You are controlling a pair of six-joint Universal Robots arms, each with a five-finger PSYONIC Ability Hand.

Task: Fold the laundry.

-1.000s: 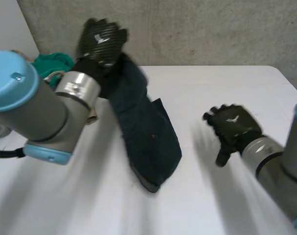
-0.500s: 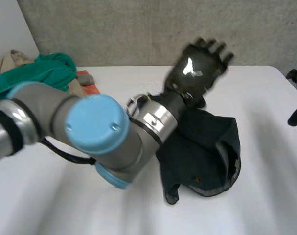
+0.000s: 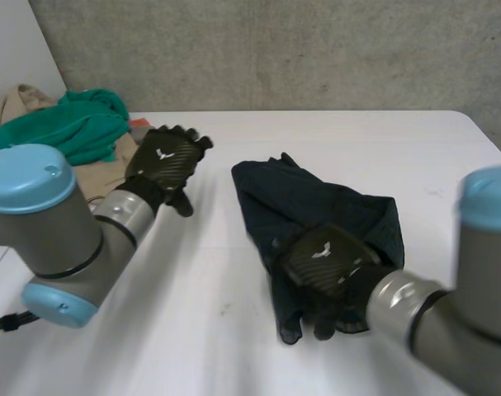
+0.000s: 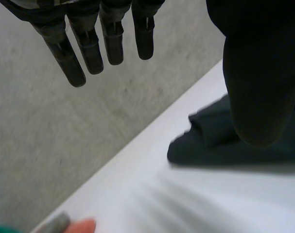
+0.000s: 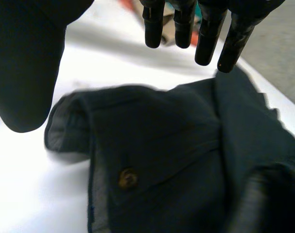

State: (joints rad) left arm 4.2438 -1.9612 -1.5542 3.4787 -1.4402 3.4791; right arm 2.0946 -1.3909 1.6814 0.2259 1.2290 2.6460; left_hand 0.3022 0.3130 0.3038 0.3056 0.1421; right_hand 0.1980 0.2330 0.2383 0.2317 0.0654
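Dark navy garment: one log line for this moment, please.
dark navy garment: crumpled on white table | left hand: open, apart from it | right hand: open, over its near edge

Lit softly, evenly from above: bright across flat white table (image 3: 357, 140), faint sheen on glossy black left hand (image 3: 163, 162) and right hand (image 3: 324, 260), thin shade beside crumpled navy cloth (image 3: 316, 202).

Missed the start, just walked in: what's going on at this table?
A two-armed robot is working on laundry. A dark blue garment lies rumpled, not folded, in the middle of the white table. The right hand is over its near edge with fingers straight, gripping nothing. The left hand is open and empty, off the garment, beside a pile of other clothes at the table's far corner.
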